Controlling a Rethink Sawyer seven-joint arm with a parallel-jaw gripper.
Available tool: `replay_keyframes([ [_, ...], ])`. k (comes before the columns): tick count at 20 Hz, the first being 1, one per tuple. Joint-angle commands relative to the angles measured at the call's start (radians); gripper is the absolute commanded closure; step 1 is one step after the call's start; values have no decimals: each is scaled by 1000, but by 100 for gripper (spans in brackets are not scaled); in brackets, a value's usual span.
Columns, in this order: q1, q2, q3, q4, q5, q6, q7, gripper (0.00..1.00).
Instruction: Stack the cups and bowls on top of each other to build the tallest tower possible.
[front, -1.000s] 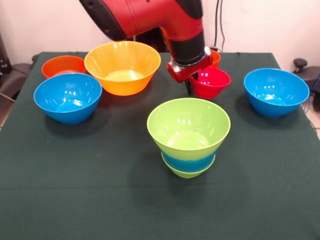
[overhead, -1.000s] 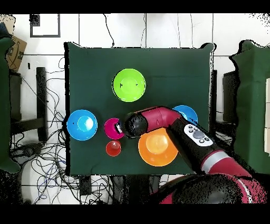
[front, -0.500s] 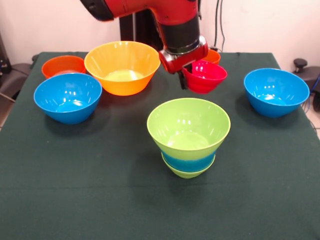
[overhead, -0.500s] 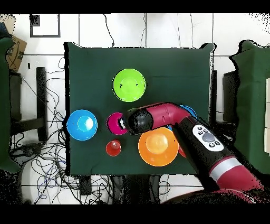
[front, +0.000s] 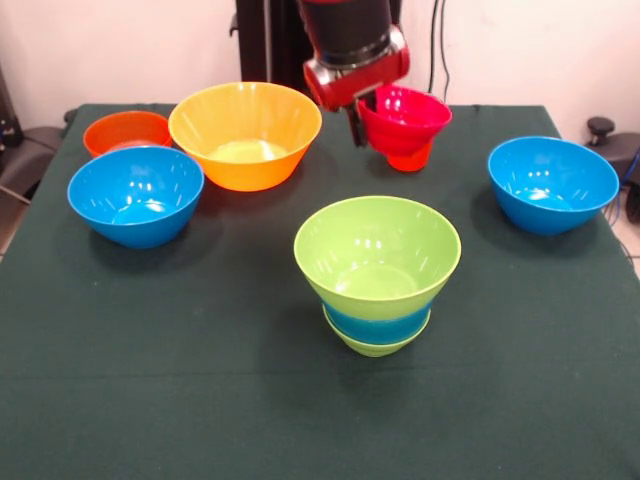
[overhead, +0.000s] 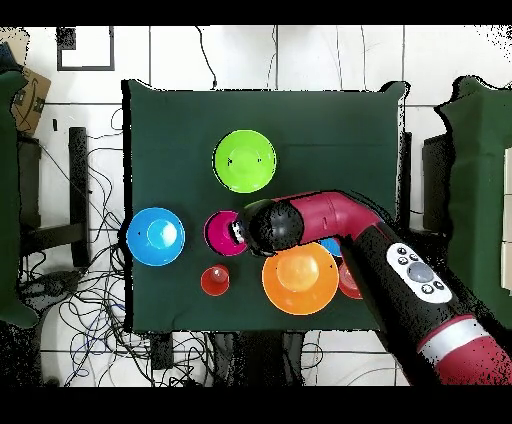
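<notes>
My gripper (front: 360, 118) is shut on the near-left rim of the small red-pink bowl (front: 408, 112) and holds it in the air above the table's far side. In the overhead view the gripper (overhead: 238, 232) sits at that bowl's (overhead: 220, 232) edge. A small orange-red cup (front: 411, 160) shows partly below the lifted bowl; it also shows from overhead (overhead: 214, 281). The tower (front: 377, 270) stands mid-table: a lime bowl on a blue one on a small green one, seen from overhead as a lime disc (overhead: 245, 160). No yellow-green cup is in view.
A large yellow-orange bowl (front: 245, 135) (overhead: 299, 277), an orange bowl (front: 127, 130) and a blue bowl (front: 135, 195) stand at the front view's left. Another blue bowl (front: 552, 183) (overhead: 156, 236) stands at its right. My arm (overhead: 340, 235) covers part of the overhead view.
My gripper has risen with the red-pink bowl, lifting it off the table; the cup behind it now shows beneath. The other bowls have not moved.
</notes>
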Motion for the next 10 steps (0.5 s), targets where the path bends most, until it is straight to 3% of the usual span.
replay_keyframes([
  [1,-41,-106,92,48,48,152,-173,100],
  [10,-115,-104,138,-6,37,153,-190,100],
])
